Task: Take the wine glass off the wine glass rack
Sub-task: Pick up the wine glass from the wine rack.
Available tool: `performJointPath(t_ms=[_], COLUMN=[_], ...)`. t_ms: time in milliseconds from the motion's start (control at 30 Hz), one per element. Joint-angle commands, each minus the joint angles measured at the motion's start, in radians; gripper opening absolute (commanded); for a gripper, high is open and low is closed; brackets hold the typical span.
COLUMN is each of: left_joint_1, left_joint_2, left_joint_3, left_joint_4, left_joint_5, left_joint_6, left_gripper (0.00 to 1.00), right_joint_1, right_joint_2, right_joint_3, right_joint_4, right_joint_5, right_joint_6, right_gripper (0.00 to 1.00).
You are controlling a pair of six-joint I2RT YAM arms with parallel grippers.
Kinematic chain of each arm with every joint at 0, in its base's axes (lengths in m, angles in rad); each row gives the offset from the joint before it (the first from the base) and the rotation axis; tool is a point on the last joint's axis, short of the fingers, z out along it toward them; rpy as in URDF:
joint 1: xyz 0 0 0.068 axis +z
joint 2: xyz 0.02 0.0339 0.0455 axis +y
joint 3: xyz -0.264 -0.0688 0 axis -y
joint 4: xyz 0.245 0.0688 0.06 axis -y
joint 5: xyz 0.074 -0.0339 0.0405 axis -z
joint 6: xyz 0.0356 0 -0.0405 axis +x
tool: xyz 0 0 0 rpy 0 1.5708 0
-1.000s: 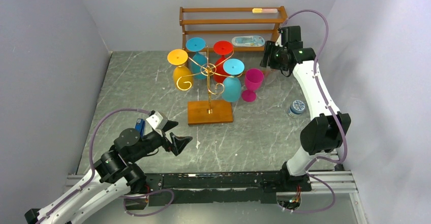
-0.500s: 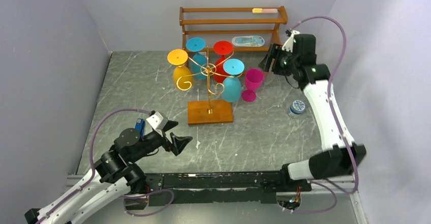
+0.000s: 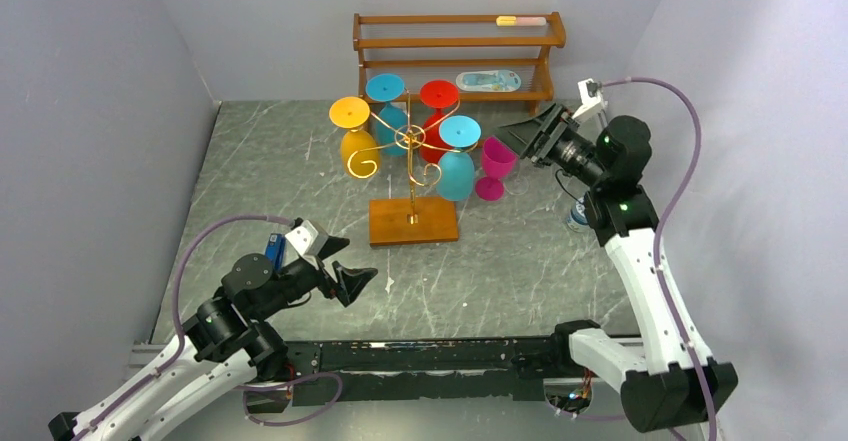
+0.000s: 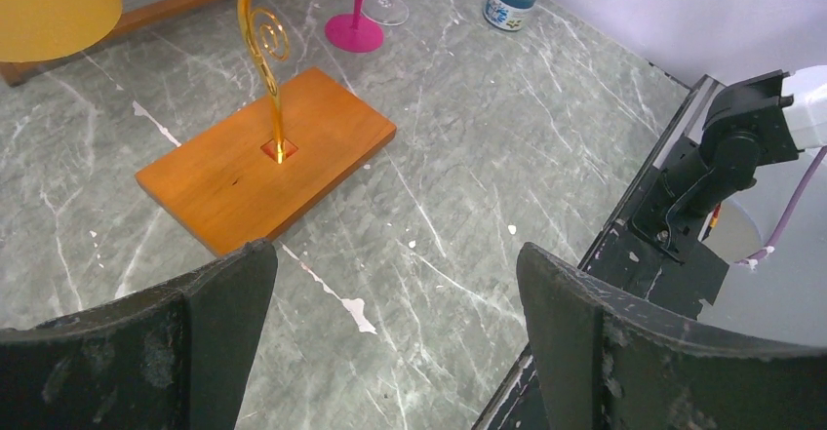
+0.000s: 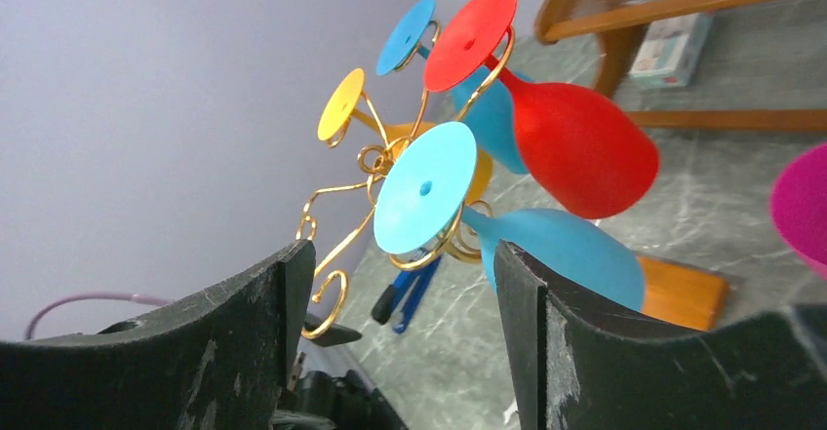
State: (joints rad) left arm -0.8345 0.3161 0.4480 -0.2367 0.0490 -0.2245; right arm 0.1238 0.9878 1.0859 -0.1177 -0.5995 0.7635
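Four wine glasses (image 3: 455, 171) hang upside down on the rack (image 3: 411, 183): one yellow, one red, two blue. One pink glass (image 3: 495, 166) stands upright on the bench (image 3: 300, 161) just beside. Right pincer (image 3: 515, 139) spread near it, empty; left pincer (image 3: 358, 261) spread too.

The rack (image 3: 408, 139) stood upright mid-table (image 3: 300, 181): a thin gold pole with curled wire arms on top, set in a flat brown wooden base (image 3: 413, 221). Four glasses hung bowl-down from the arms with their feet uppermost. Around the pole, a yellow glass (image 3: 349, 113) hung at 10 o'clock, a blue glass (image 3: 385, 87) at 11, a red glass (image 3: 439, 94) at 1 and a light-blue glass (image 3: 456, 174) near 4. A pink glass (image 3: 499, 154) stood upright on the table, off the rack, just beside the light-blue glass at its 3 o'clock.
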Motion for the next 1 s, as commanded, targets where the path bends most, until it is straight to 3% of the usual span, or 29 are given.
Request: performJointPath(t_ms=[0, 233, 467, 767, 967], left_joint_1=[0.006, 0.008, 0.008, 0.008, 0.009], left_joint_2=[0.018, 0.031, 0.027, 0.029, 0.034], left_joint_3=[0.013, 0.017, 0.015, 0.018, 0.016], left_joint_4=[0.023, 0.022, 0.021, 0.02, 0.026], left_joint_5=[0.009, 0.023, 0.022, 0.031, 0.049], left_joint_6=[0.006, 0.009, 0.01, 0.008, 0.013], left_gripper=[0.97, 0.97, 0.97, 0.97, 0.97], right_joint_1=[0.004, 0.06, 0.094, 0.161, 0.168], right_joint_2=[0.092, 0.223, 0.301, 0.318, 0.306], right_joint_3=[0.027, 0.128, 0.141, 0.195, 0.169], right_joint_4=[0.122, 0.002, 0.046, -0.078, -0.008], right_joint_5=[-0.144, -0.158, -0.189, -0.022, -0.099], right_joint_6=[0.112, 0.012, 0.032, -0.061, -0.028], right_gripper=[0.72, 0.69, 0.59, 0.52, 0.48])
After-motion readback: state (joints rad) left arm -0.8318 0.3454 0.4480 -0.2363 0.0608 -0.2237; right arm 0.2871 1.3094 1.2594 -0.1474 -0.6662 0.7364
